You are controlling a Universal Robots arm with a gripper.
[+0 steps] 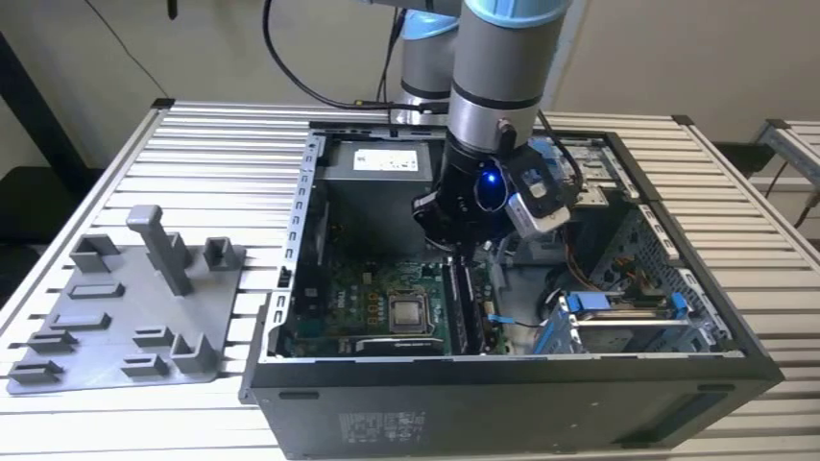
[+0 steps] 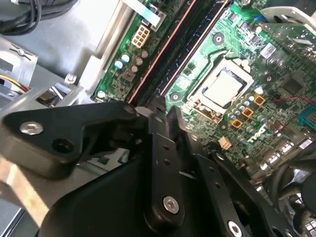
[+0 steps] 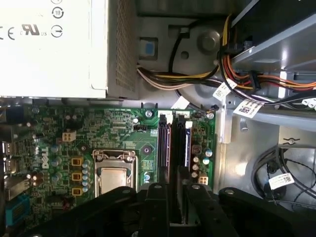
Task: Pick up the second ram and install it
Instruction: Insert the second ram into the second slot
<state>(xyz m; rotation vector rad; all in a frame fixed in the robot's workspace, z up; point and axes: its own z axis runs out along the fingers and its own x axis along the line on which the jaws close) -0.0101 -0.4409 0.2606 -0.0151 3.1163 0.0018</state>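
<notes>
jaws: down inside the PC case [image 1: 513, 403], right over the memory slots; from my feed I can't tell whether they're clamped or slack.
second ram [image 3: 187, 143]: standing on edge in the slot farther from the processor [image 3: 111, 180]; its near end runs under the jaws and is hidden.
neighbouring slot [image 3: 163, 148]: too dark to read.
fixture tray [image 1: 115, 317]: on the surface [image 1: 230, 144], beside the case.

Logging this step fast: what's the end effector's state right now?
End effector: down inside the case over the RAM slots; whether it's clamped or slack, or holding anything, cannot be told.
</notes>
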